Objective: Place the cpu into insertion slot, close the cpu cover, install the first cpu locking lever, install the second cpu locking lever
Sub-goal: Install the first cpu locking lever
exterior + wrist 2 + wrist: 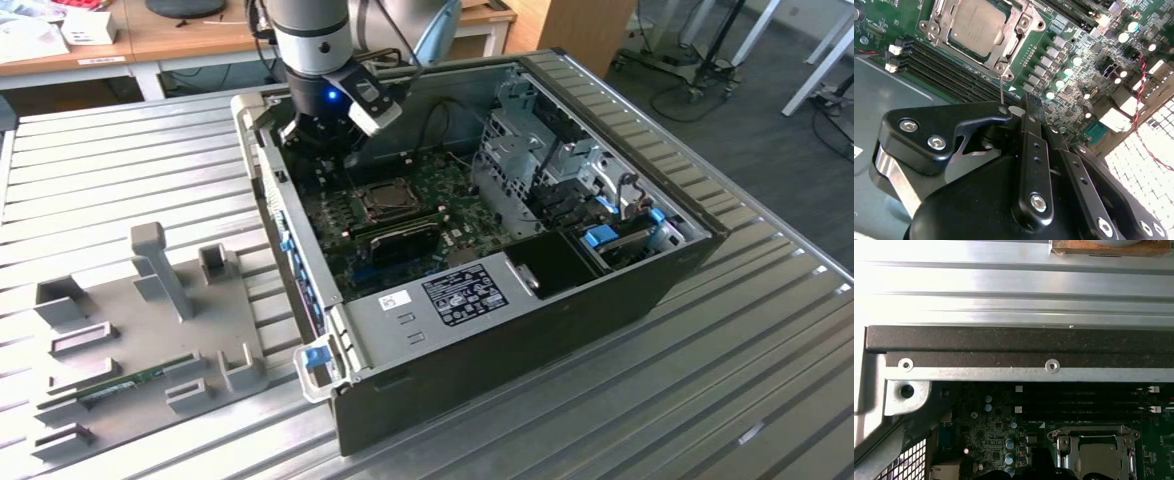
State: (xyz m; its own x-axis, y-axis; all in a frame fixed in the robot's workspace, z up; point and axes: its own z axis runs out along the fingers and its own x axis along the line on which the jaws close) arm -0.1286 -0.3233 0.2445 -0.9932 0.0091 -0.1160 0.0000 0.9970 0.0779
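Observation:
The cpu [976, 25] lies flat in the insertion slot [1026, 22], its dull metal top showing through the window of the cpu cover [1009, 47], which is down over it. A thin wire locking lever [1001, 87] rises from the socket's corner and touches the side of one fingertip. My gripper [1016, 110] hovers just beside the socket with its black fingers together and nothing between them. In the exterior view the gripper [320, 150] is inside the open computer case, just behind the socket and cpu [383, 197]. The first wrist view shows the cover [1089, 432] over the cpu [1099, 455].
Long black memory slots [939, 70] run beside the socket. The case's grey metal wall [1004, 340] stands close behind the gripper. A metal drive cage [534, 150] and cables fill the case's right side in the exterior view. A grey fixture plate [147, 320] lies on the ribbed table.

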